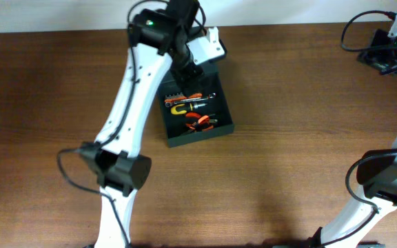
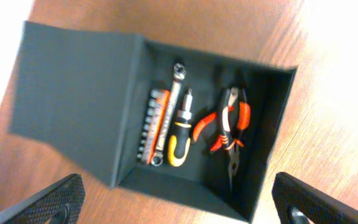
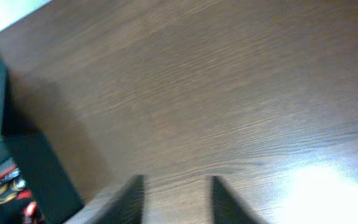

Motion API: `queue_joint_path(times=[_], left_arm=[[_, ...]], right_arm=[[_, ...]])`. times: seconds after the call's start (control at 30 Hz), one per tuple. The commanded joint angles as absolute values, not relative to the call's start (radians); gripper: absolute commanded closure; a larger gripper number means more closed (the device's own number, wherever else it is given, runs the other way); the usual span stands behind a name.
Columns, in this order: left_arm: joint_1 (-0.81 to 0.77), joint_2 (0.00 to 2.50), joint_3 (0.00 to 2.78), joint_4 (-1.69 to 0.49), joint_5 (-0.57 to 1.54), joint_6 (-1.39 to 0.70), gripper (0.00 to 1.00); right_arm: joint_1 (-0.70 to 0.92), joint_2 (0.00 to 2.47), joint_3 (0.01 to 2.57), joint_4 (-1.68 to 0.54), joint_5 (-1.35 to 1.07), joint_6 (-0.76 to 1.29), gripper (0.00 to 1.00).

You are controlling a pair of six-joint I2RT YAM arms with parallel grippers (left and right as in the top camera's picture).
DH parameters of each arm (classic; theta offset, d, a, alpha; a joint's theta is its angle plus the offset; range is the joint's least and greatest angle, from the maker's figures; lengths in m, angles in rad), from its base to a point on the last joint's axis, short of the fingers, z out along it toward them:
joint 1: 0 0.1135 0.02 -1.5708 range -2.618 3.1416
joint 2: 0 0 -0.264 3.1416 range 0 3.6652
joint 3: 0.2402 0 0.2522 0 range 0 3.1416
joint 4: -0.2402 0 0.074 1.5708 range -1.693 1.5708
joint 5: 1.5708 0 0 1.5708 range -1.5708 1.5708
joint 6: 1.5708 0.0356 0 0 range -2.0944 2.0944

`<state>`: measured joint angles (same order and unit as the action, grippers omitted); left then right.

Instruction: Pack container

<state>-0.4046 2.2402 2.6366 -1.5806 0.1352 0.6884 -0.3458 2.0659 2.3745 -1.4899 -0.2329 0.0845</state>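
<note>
I log: container (image 2: 269,134) on counter (image 2: 328,74), flap lid (image 2: 73,93) open, directly under left pincer (image 2: 178,196), spread wide, empty | inside, side by side: orange bit rack (image 2: 154,127), yellow-black screwdriver (image 2: 180,134), red-handled pliers (image 2: 230,134) | right pincer (image 3: 178,199) parted, empty, over counter beside container.

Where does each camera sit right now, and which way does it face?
Overhead: fixed above the table, looking straight down at the open container; left arm and right arm show.
Left wrist: above the container, looking into it at pliers and screwdriver; left gripper fingertips at the bottom corners.
Right wrist: above the table, facing down at it; right gripper fingers at the bottom edge.
Shared: all three show the container.
</note>
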Motion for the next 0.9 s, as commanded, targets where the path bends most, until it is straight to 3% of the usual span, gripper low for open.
queue_joint_path(times=[0.0, 0.03, 0.13, 0.17, 0.2, 0.43, 0.5, 0.53, 0.57, 0.87], left_arm=[[-0.359, 2.202, 2.650, -1.577, 0.027, 0.455, 0.01], [-0.340, 2.203, 2.650, -1.581, -0.012, 0.375, 0.17], [-0.257, 2.208, 2.649, -1.610, -0.080, 0.110, 0.80], [-0.223, 2.208, 2.649, -1.621, -0.077, 0.041, 0.93], [-0.193, 2.208, 2.649, -1.629, -0.075, -0.003, 0.98], [-0.025, 2.210, 2.637, -1.595, -0.040, -0.082, 0.98], [-0.002, 2.210, 2.622, -1.571, -0.008, -0.082, 0.97], [0.009, 2.210, 2.608, -1.560, 0.010, -0.081, 0.88], [0.014, 2.210, 2.596, -1.554, 0.012, -0.076, 0.87], [0.049, 2.210, 2.312, -1.401, 0.015, -0.054, 0.87]], right_arm=[[-0.325, 2.067, 2.372, -1.500, -0.322, 0.086, 0.96], [-0.314, 2.067, 2.371, -1.504, -0.322, 0.082, 0.96], [-0.270, 2.067, 2.347, -1.502, -0.321, 0.082, 0.96], [-0.253, 2.067, 2.329, -1.496, -0.322, 0.079, 0.96], [-0.234, 2.067, 2.305, -1.484, -0.321, 0.079, 0.96], [-0.101, 2.067, 1.996, -1.319, -0.344, 0.079, 0.96], [-0.068, 2.067, 1.916, -1.279, -0.375, 0.079, 0.96], [-0.044, 2.067, 1.863, -1.250, -0.391, 0.078, 0.96], [-0.027, 2.067, 1.834, -1.237, -0.397, 0.078, 0.96], [0.139, 2.067, 1.691, -1.137, -0.438, 0.004, 0.96]])
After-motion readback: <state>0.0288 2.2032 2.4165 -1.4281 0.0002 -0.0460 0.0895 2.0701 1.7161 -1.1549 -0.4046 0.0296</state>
